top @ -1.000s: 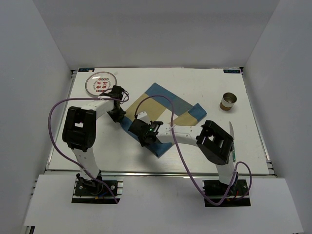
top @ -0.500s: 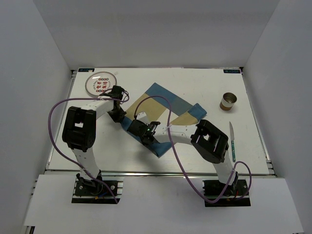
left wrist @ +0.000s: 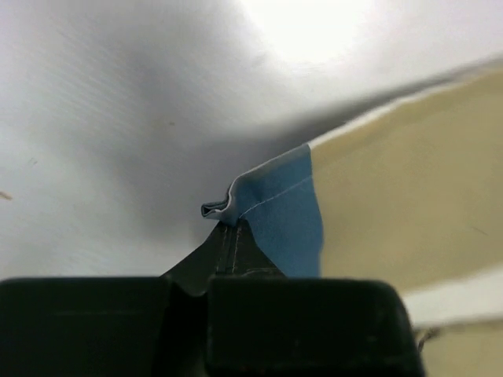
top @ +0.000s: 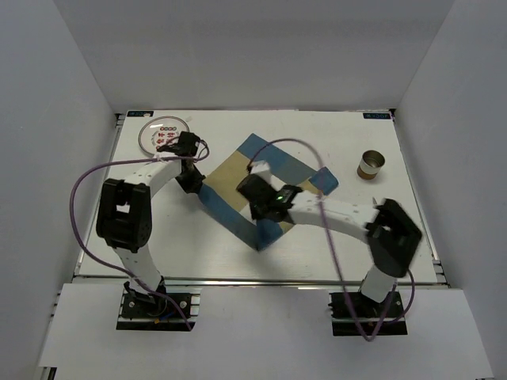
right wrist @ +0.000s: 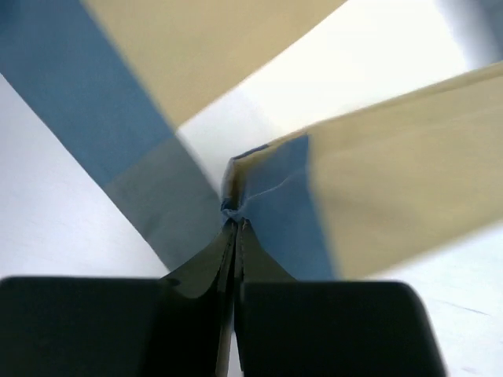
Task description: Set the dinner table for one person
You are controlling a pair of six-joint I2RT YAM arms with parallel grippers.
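No text can be read. In the upper left of the top view, the plate (top: 162, 133) bears red marks too small to make out. The left teal label (top: 141, 113) and right teal label (top: 376, 115) at the worktop's (top: 206, 253) far corners are equally illegible.

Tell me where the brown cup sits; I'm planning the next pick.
Top view: brown cup stands far right on the table, just beyond the placemat's right corner.

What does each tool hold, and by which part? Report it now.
Both are shut on the placemat. The left tool pinches one blue corner of it; the right tool pinches another blue corner, bunching the cloth there.
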